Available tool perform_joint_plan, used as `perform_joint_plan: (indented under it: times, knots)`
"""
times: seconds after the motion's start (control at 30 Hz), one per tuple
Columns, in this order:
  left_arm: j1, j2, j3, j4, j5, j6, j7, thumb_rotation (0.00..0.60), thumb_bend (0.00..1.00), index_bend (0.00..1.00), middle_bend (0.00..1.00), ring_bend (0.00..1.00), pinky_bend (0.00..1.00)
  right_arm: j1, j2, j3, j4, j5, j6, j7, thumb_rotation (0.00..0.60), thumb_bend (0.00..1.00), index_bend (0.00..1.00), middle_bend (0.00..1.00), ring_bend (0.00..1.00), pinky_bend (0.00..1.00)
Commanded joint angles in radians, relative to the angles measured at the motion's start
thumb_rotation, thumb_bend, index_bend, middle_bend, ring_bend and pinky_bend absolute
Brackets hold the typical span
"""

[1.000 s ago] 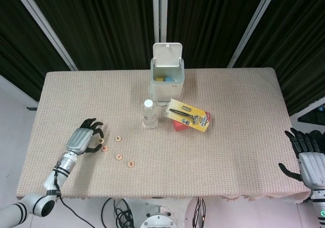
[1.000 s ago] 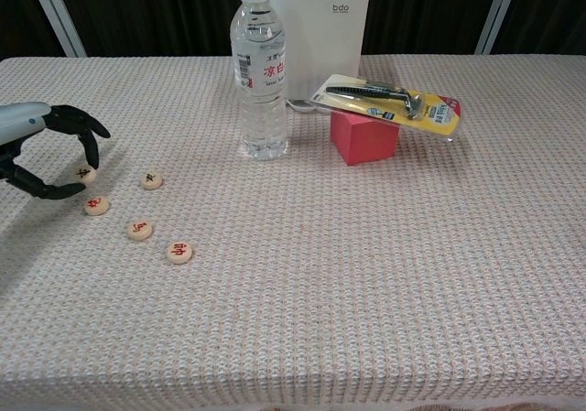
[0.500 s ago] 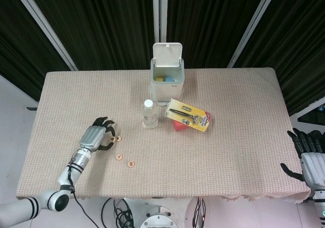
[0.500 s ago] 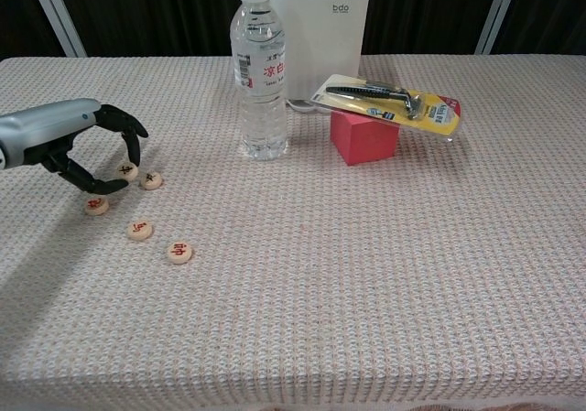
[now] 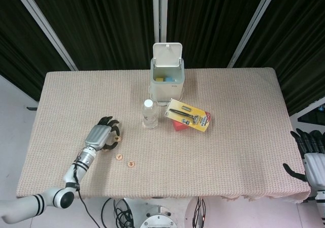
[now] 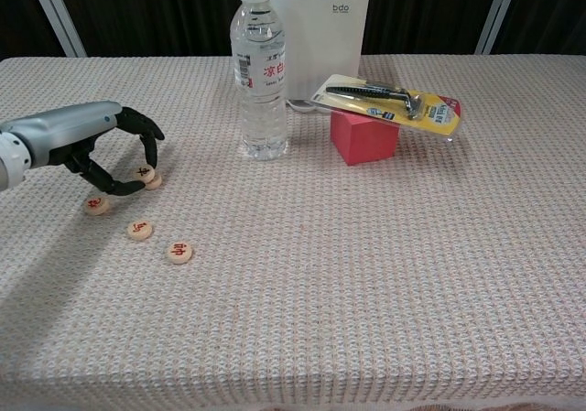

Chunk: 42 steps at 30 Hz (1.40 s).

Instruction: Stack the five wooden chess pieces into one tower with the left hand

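Moved rightward across the counter (image 6: 385, 274) since a second ago: left robot hand (image 6: 114, 146), then out by the far left edge, now over the upper end of the row of chess pieces. Pinches one wooden chess piece (image 6: 143, 172) between thumb and a fingertip, held right above, perhaps touching, another piece (image 6: 154, 181) lying flat on the cloth; cannot tell whether the carried disc has landed. Seen from the head view as a grey back of hand with dark fingers curled down (image 5: 103, 136).

Three more pieces lying apart in a slanted line toward the front: leftmost piece (image 6: 96, 205), middle piece (image 6: 139, 230), nearest piece (image 6: 179, 252). All flat, red characters up, none stacked.

Right robot hand (image 5: 308, 156) off the counter's right edge, fingers spread, holding nothing; outside the chest view.

Water bottle (image 6: 263, 70) upright near the centre, just in front of a white bin (image 6: 322, 27) with lid raised. Red block (image 6: 363, 138) to the right of the bottle, with a yellow razor package (image 6: 389, 102) resting tilted on top.
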Motion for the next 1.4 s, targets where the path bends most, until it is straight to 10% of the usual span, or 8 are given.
perform_joint_plan:
  times: [0.03, 1.4]
  knots:
    - [-0.007, -0.005, -0.001, 0.008, -0.004, -0.007, 0.002, 0.600, 0.31, 0.52, 0.16, 0.00, 0.00, -0.001, -0.002, 0.001, 0.003, 0.003, -0.001, 0.004, 0.600, 0.17, 0.00, 0.00, 0.00, 0.00]
    - [-0.021, 0.006, 0.013, 0.009, -0.016, -0.009, -0.019, 0.600, 0.31, 0.41, 0.17, 0.00, 0.00, 0.013, 0.011, 0.013, 0.000, 0.011, -0.023, -0.011, 0.600, 0.18, 0.00, 0.00, 0.00, 0.00]
